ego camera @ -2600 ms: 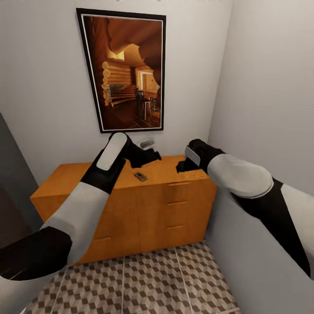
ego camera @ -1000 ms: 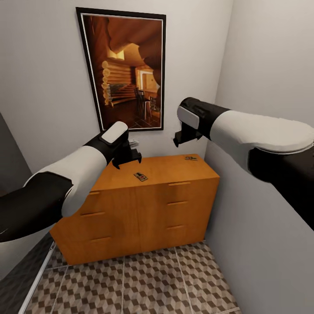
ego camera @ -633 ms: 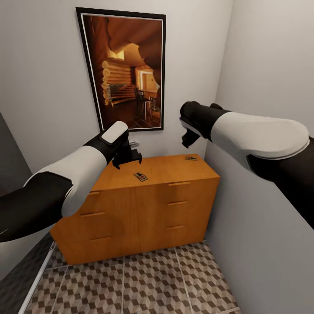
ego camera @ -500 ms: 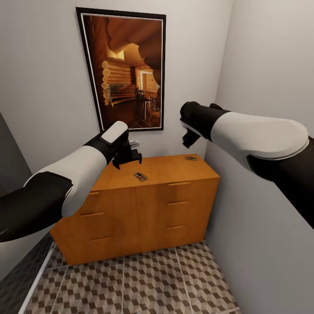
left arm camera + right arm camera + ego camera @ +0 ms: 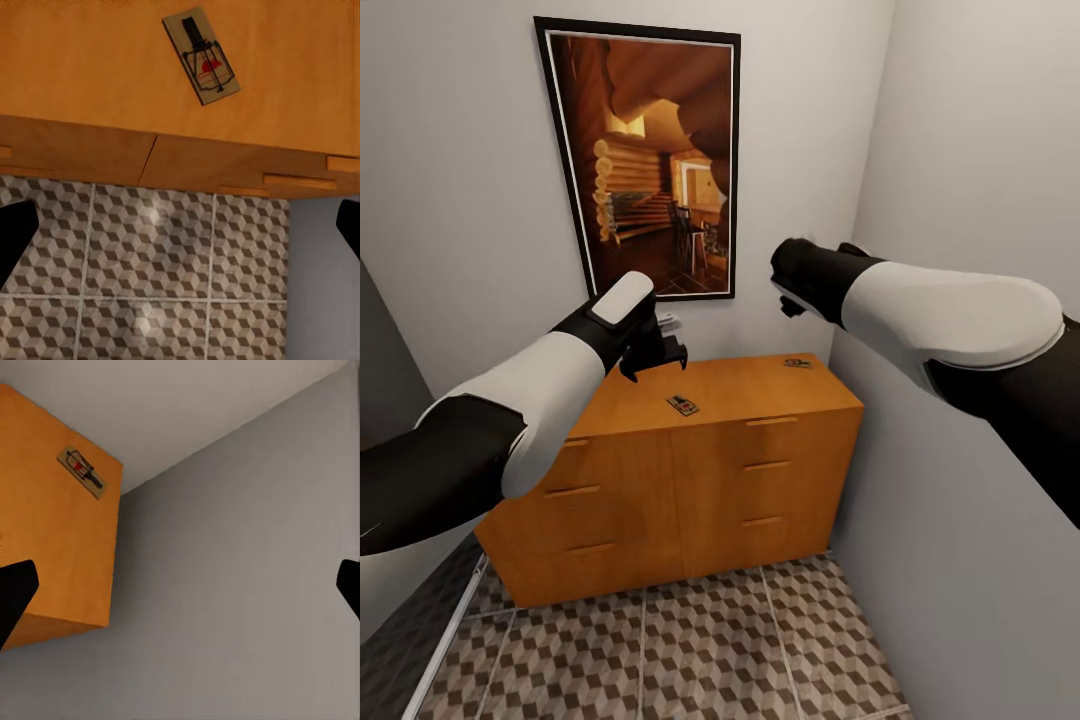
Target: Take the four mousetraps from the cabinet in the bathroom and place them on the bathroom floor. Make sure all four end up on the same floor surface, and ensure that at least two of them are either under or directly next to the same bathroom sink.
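The orange-brown cabinet (image 5: 690, 470) stands against the back wall. One mousetrap (image 5: 682, 405) lies mid-top, also seen in the left wrist view as a mousetrap (image 5: 202, 56). A second mousetrap (image 5: 797, 363) lies at the back right corner and appears in the right wrist view as a mousetrap (image 5: 84, 472). My left gripper (image 5: 655, 360) hovers open over the cabinet's top left part, empty. My right gripper (image 5: 792, 303) is raised above the right corner, largely hidden behind its wrist; the right wrist view shows its fingertips (image 5: 15, 592) wide apart. The sink is out of view.
A framed picture (image 5: 645, 160) hangs above the cabinet. A grey side wall (image 5: 960, 200) closes in on the right, close to my right arm. The cube-patterned bathroom floor (image 5: 710, 640) spreads in front of the cabinet. A small pale piece is part of my left gripper.
Both grippers have risen from just above the cabinet top. Over the last second the right wrist has turned, hiding its fingers behind it. The left gripper has barely shifted.
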